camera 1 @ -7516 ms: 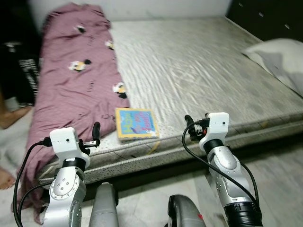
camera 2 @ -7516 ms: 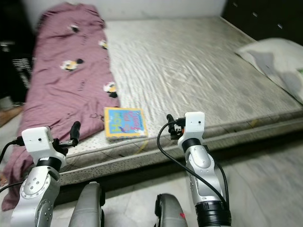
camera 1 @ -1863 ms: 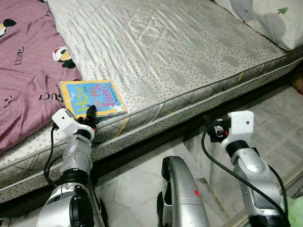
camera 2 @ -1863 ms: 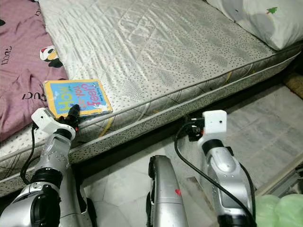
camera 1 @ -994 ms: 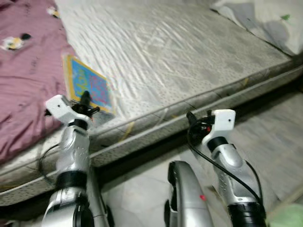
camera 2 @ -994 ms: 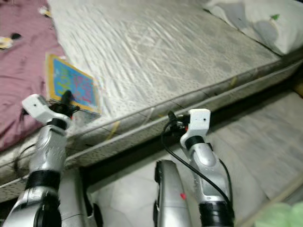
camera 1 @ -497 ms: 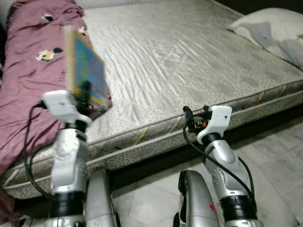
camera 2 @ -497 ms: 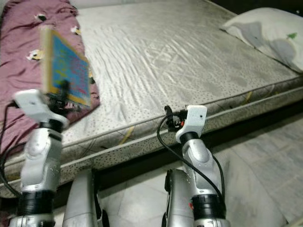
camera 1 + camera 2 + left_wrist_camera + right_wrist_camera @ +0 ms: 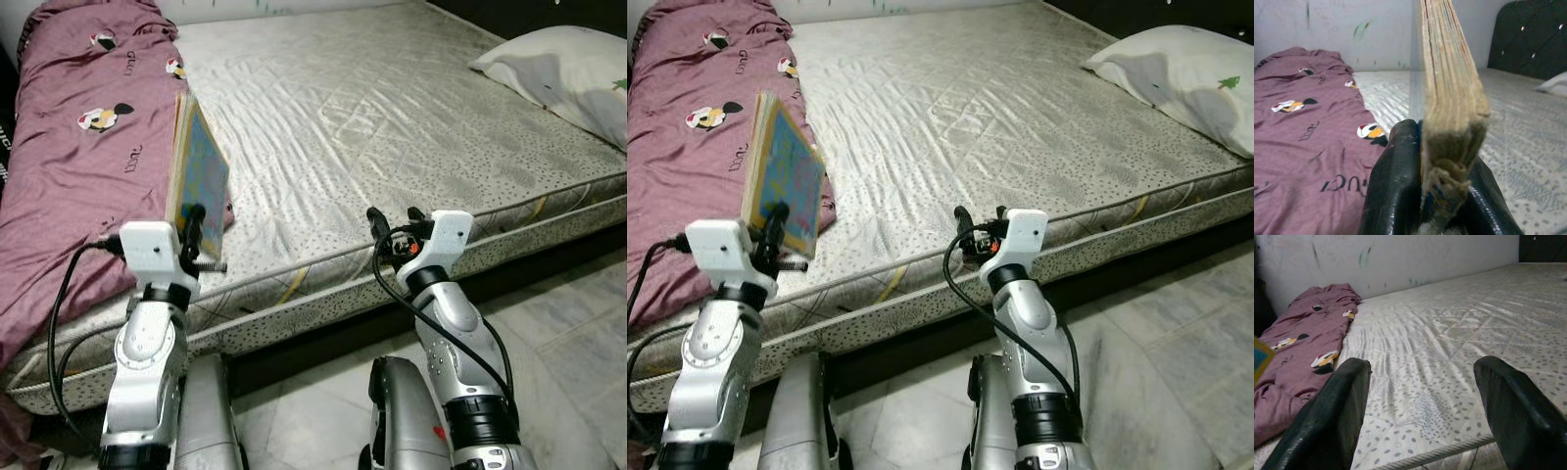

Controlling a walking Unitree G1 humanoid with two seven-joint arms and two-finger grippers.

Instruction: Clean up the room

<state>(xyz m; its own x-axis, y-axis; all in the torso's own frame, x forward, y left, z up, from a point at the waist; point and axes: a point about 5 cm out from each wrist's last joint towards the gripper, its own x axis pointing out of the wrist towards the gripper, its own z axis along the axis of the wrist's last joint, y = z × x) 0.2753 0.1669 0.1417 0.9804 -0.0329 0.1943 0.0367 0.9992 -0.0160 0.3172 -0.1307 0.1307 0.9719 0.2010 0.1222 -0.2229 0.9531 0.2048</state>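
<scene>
Left of centre in the left eye view, the left end effector pinches the lower edge of a children's book, its two black fingers pressed against either cover. That book stands nearly upright, tilted a little, lifted clear of the mattress, with its colourful blue and yellow cover facing the right of the frame and its worn page edges seen head-on in the left wrist view. Behind it, along the left side of the frame, a maroon blanket printed with cartoon figures lies crumpled over the mattress and hangs down its near edge. At lower centre of the frame the right end effector hovers just before the mattress's front edge, its fingers spread wide apart and holding nothing. A white pillow rests at the upper right corner of the bed. Pale tiled floor shows at lower right.
</scene>
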